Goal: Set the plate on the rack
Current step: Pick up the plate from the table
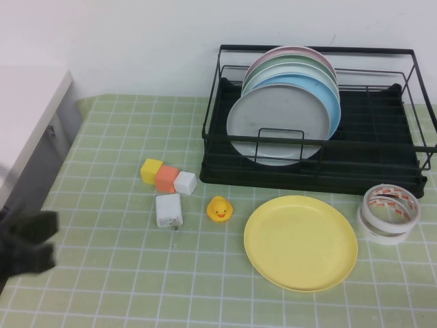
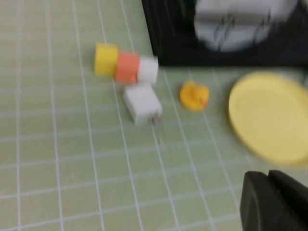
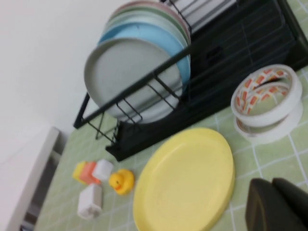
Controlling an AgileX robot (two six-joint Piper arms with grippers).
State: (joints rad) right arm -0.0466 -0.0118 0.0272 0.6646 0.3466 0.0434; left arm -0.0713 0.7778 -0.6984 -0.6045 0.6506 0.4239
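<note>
Yellow plate (image 1: 300,242) lies flat on the green checked table (image 1: 102,287) toward the near right corner, just in front of the rack (image 1: 382,171) and apart from it; the rack, black wire on a black tray base, stands along the far right edge and holds upright plates, a grey-white plate (image 1: 273,119) foremost, a light blue plate (image 1: 321,96) behind it, then green and pink rims; two rolls of tape (image 1: 389,213) sit stacked just right of the yellow plate; a small rubber duck (image 1: 219,208) sits just left of it; further left, a white charger (image 1: 168,210) lies near a row of yellow, orange and white blocks (image 1: 168,177); the left gripper (image 1: 27,240) hovers at the near left edge, holding nothing, how far open I cannot tell; the right gripper (image 3: 276,204) shows only in its wrist view, near the yellow plate's rim, holding nothing, opening unclear.
</note>
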